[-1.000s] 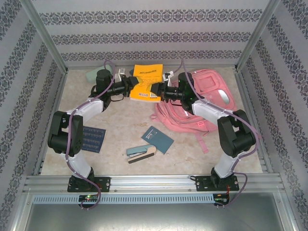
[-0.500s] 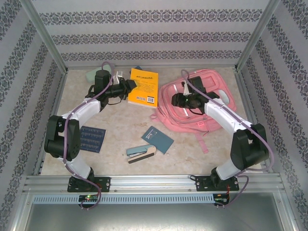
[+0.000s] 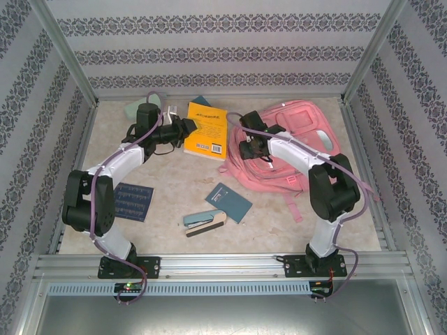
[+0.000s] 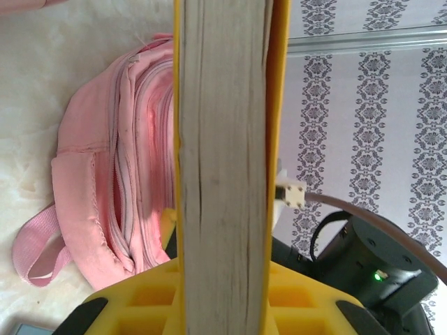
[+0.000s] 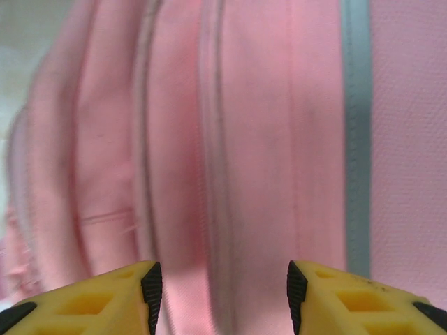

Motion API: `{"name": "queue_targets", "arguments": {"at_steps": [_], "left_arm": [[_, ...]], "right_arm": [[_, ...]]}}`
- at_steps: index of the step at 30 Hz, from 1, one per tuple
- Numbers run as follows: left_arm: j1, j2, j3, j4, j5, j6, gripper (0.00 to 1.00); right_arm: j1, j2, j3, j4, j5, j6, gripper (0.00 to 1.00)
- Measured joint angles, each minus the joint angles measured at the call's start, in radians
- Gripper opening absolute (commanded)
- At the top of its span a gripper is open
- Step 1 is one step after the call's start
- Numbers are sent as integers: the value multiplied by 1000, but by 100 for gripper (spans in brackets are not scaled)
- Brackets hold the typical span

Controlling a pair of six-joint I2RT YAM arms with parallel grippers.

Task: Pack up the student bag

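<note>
Student bag flat on the table, far right side, one strap trailing toward the near edge. At its left edge, right gripper — fingers parted, nothing between them, pink fabric and zip lines close beneath. Just left of the bag, yellow book, clamped at its left edge by left gripper — fingers narrow, pressed on both covers.

The book is hanging just left of the student bag; the notebook and stapler are lying on the tabletop before it, leftward
</note>
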Motion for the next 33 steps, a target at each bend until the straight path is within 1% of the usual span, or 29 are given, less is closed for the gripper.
{"name": "queue_targets", "arguments": {"at_steps": [2, 3, 4, 5, 7, 8, 15, 20, 23, 27, 29, 33], "left_arm": [[0, -7, -4, -5, 0, 3, 0], [0, -10, -6, -6, 0, 4, 0], [0, -12, -8, -8, 0, 5, 0], [0, -13, -9, -10, 0, 6, 0], [0, -13, -11, -14, 0, 8, 0], [0, -13, -11, -17, 0, 10, 0], [-1, -13, -12, -19, -14, 23, 0], [-9, -10, -6, -43, -65, 37, 0], [-27, 14, 13, -45, -97, 41, 0], [-71, 81, 58, -43, -137, 41, 0], [-99, 123, 86, -43, -156, 40, 0], [-162, 209, 151, -43, -196, 39, 0]], "right_arm": [[0, 22, 8, -8, 24, -10, 47], [0, 35, 13, -13, 30, -13, 43], [-3, 48, 15, -14, 34, -18, 37], [-5, 61, 18, -16, 38, -21, 24], [-6, 77, 20, -17, 43, -26, 5], [-6, 79, 21, -18, 43, -26, 0], [-11, 45, 46, -53, 35, -23, 0], [-56, -33, 115, -111, -34, -1, 0], [-93, -83, 181, -130, -88, 18, 0], [-143, -125, 260, -145, -172, 50, 0], [-162, -136, 278, -149, -231, 66, 0], [-209, -142, 284, -139, -394, 107, 0]]}}
